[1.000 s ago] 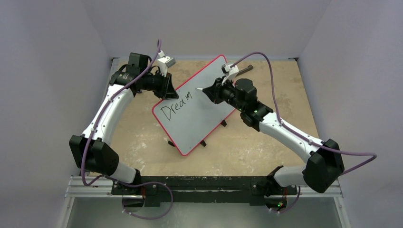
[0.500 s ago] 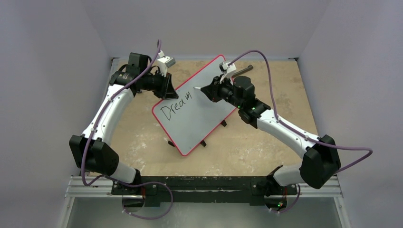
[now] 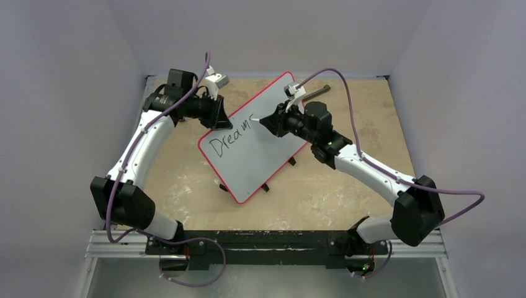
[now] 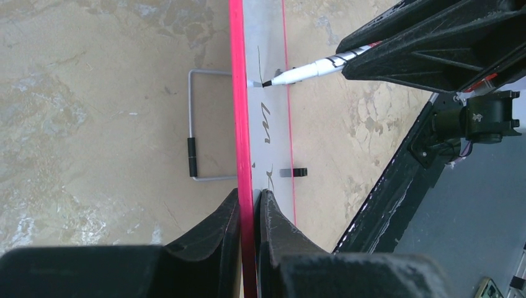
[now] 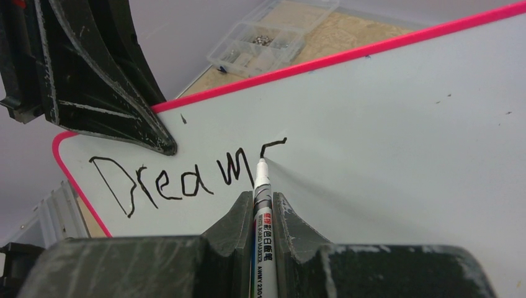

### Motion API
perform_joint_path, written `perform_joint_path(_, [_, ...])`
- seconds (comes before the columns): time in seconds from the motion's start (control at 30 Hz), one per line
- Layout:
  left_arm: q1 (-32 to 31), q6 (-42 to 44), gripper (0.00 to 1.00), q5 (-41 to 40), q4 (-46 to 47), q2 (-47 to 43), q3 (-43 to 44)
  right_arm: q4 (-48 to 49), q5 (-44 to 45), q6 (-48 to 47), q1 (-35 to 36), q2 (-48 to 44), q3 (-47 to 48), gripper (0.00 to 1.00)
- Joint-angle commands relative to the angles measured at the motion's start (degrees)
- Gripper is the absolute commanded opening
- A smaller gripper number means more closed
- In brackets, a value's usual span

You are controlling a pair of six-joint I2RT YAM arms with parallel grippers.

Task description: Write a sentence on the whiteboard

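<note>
The whiteboard (image 3: 267, 146) with its red rim lies tilted across the middle of the table. It also shows in the right wrist view (image 5: 403, 143) and edge-on in the left wrist view (image 4: 268, 93). The sentence (image 5: 186, 177) reads "Dream" plus a started "s" stroke, also seen in the top view (image 3: 231, 135). My left gripper (image 4: 249, 198) is shut on the board's upper-left rim (image 3: 218, 118). My right gripper (image 5: 263, 202) is shut on a white marker (image 5: 261, 186), its tip on the board at the newest stroke. The right gripper sits over the board's upper middle (image 3: 273, 119).
A wire stand (image 4: 198, 124) lies on the table beside the board. Black clips (image 3: 291, 161) stick out from the board's lower right edge. A dark tool (image 3: 317, 92) lies behind the board. A clear parts box (image 5: 273, 34) sits past the board's far edge.
The right gripper has moved left along the board with the marker, and a new stroke has appeared after "Dream". The left gripper and the board have stayed put.
</note>
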Motion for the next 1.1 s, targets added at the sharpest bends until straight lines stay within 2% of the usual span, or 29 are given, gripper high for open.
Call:
perform_joint_path(0.0, [-0.4, 2.7, 0.0, 1.1, 3.6, -2.6, 0.9, 1.4, 0.0, 0.4, 0.1, -0.8, -2.0, 0.0])
perform_joint_path(0.43, [-0.4, 2.8, 0.0, 1.0, 3.6, -2.8, 0.8, -1.7, 6.9, -0.1, -1.1, -2.9, -2.1, 0.0])
perform_joint_path(1.07, [-0.3, 2.7, 0.0, 1.2, 3.6, -3.0, 0.9, -3.0, 2.5, -0.5, -1.4, -3.1, -4.1, 0.0])
